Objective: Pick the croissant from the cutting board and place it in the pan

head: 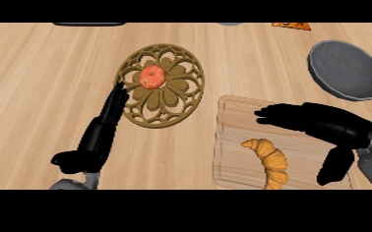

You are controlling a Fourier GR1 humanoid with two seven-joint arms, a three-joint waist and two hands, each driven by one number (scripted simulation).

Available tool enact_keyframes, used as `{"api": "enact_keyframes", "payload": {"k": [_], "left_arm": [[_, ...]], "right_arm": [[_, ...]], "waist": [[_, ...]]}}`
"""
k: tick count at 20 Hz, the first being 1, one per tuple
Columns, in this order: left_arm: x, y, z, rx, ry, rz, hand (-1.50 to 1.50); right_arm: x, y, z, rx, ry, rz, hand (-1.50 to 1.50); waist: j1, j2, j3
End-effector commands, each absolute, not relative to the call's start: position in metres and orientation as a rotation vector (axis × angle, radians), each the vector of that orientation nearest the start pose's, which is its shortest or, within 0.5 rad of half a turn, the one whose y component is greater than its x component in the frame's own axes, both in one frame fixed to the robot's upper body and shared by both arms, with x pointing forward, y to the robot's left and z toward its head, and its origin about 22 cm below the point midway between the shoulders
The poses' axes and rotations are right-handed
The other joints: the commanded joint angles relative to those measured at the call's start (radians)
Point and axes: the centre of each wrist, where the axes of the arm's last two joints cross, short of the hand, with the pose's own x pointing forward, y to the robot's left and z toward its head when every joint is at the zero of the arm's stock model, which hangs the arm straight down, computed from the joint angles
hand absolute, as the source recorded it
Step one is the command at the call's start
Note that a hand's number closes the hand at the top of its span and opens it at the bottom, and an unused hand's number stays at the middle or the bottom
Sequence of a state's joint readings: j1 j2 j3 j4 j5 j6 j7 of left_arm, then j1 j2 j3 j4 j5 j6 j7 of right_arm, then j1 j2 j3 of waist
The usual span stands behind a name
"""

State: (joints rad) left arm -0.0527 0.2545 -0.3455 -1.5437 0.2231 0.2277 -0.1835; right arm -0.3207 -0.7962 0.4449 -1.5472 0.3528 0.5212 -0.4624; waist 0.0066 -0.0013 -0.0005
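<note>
A kitchen, seen from above the desk

The pale wood-grain desk (58,69) carries cooking things: a wooden cutting board (240,123) with a croissant (269,159) on it, a grey pan (341,69) near the right edge, and an ornate round trivet (163,105) with a small orange-red fruit (152,76) at its middle.

No readable text

Nothing on the counter carries lettering, a label, a brand, a number or a sign that can be read from the head view.

Pale wood-grain counter (51,69)
</note>
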Motion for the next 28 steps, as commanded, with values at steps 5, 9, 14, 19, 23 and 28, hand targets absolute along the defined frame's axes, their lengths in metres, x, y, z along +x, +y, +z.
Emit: {"api": "enact_keyframes", "payload": {"k": [5,9,14,19,23,28], "left_arm": [[0.243,0.193,0.008,-0.059,-1.676,-0.142,0.0],[0.245,0.209,0.006,-0.054,-1.683,-0.126,0.0],[0.23,0.206,0.018,-0.069,-1.684,-0.125,0.0],[0.237,0.197,-0.003,-0.071,-1.702,-0.144,0.0],[0.232,0.199,0.017,-0.036,-1.691,-0.129,0.0],[0.245,0.199,0.016,-0.06,-1.688,-0.135,0.0]], "right_arm": [[0.274,-0.251,0.072,-0.037,-1.344,1.878,-1.5],[0.273,-0.26,0.062,-0.032,-1.323,1.865,-1.5],[0.275,-0.262,0.047,-0.048,-1.277,1.871,-1.5],[0.265,-0.258,0.041,-0.024,-1.337,1.791,-1.5],[0.274,-0.256,0.041,0.005,-1.33,1.79,-1.5],[0.272,-0.24,0.006,-0.038,-1.277,1.835,-1.5]], "waist": [[-0.005,0.001,0.0],[-0.005,0.001,0.0],[-0.001,0.001,0.001],[-0.006,0.001,0.0],[-0.004,0.0,0.0],[-0.005,0.001,0.001]]}}
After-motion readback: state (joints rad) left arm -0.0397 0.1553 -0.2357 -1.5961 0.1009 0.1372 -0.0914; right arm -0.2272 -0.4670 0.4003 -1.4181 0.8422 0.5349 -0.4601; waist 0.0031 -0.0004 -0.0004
